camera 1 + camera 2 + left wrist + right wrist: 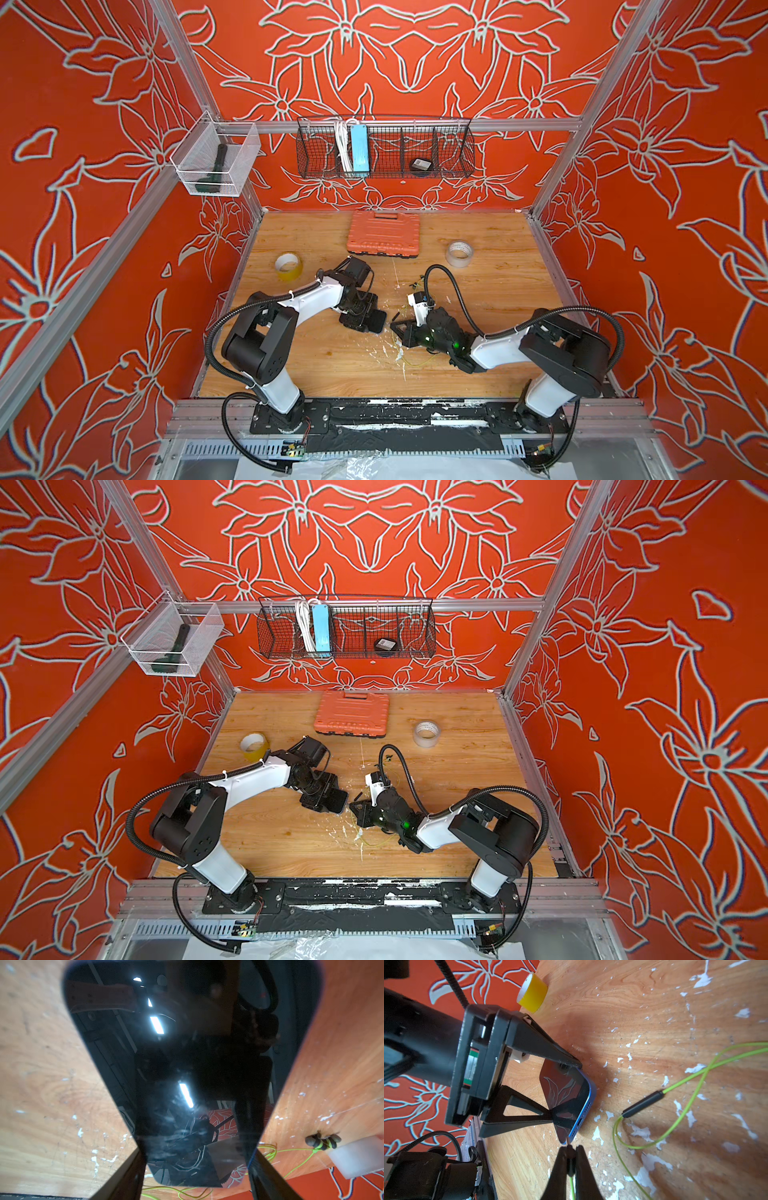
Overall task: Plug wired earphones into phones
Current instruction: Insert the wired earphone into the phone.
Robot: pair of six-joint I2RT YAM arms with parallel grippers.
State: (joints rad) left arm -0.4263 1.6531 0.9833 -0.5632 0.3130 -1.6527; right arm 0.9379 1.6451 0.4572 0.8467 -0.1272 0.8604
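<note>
Blue phone [566, 1093], one; earphones [643, 1103], one; tape rolls [289, 273] [459, 260], two.

My left arm [316, 293] and my right arm [498, 351] have white shells on the long links and black, boxy joints. A black ribbed hose [582, 308] goes along each arm. A small green light [456, 344] glows on my right wrist. My left gripper [572, 1093] has black, wedge-shaped fingers [517, 1126] with a triangular hole; my right gripper [571, 1150] is black too.
</note>
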